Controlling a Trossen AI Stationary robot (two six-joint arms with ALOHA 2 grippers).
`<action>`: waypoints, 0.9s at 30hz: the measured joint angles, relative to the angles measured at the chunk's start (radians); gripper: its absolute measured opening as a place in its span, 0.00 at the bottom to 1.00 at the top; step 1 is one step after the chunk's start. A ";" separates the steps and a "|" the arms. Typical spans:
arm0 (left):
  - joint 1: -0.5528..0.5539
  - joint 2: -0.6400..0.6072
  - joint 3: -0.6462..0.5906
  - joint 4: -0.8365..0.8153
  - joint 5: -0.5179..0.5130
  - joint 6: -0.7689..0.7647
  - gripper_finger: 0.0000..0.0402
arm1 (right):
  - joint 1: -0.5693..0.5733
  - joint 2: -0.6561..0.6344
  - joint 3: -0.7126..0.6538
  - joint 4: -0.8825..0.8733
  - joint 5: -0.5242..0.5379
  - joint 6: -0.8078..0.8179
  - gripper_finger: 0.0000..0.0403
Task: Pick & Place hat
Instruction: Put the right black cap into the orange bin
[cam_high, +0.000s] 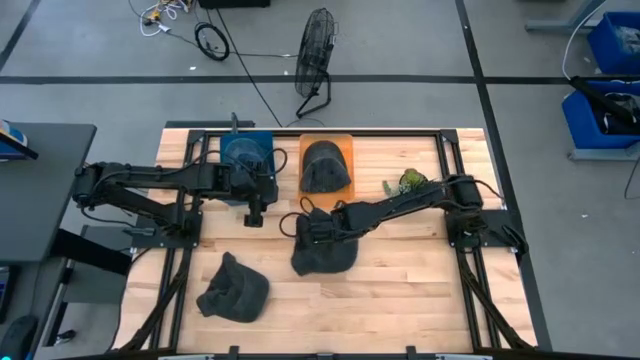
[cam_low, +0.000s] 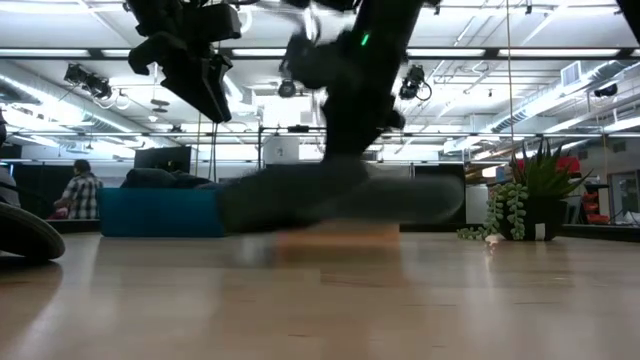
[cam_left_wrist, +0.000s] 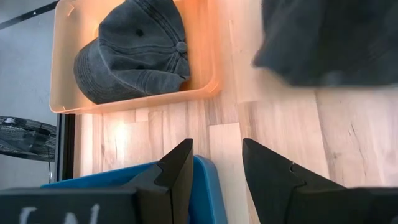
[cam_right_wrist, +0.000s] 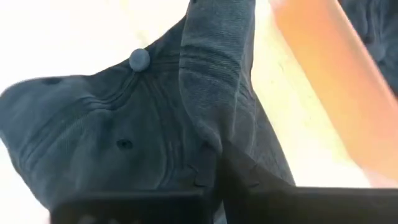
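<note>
1. Wooden planks form the table (cam_high: 400, 275), with a floor fan (cam_high: 315, 45) standing on the grey floor beyond its far edge.
2. At the table's middle the right gripper (cam_high: 312, 232) pinches a dark cap (cam_high: 325, 255) by a fold of cloth near the crown; the fingers are pressed together on that fold.
3. The cap looks lifted clear of the wood in the low view, though blur makes this uncertain.
4. Just beyond it, at the far edge, an orange tray (cam_high: 346, 150) already holds a second cap (cam_high: 324, 165).
5. Risk: the grip is on a thin fold, so the cap may slip out, or its hanging brim may catch the tray's near rim.
6. The left gripper (cam_high: 254, 215) hovers near the blue bin (cam_high: 245, 158), fingers spread, close enough to be brushed.
7. A third cap (cam_high: 233, 290) lies near the table's front left corner.
</note>
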 joint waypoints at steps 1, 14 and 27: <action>0.000 0.000 0.000 0.000 0.000 0.000 0.35 | 0.004 -0.024 0.000 -0.015 -0.013 -0.039 0.02; 0.000 0.000 0.000 0.002 0.000 0.000 0.35 | -0.007 -0.326 0.000 -0.113 0.294 -1.070 0.00; 0.000 0.000 0.000 0.002 0.000 -0.001 0.35 | -0.311 -0.336 0.000 0.014 0.070 -2.056 0.00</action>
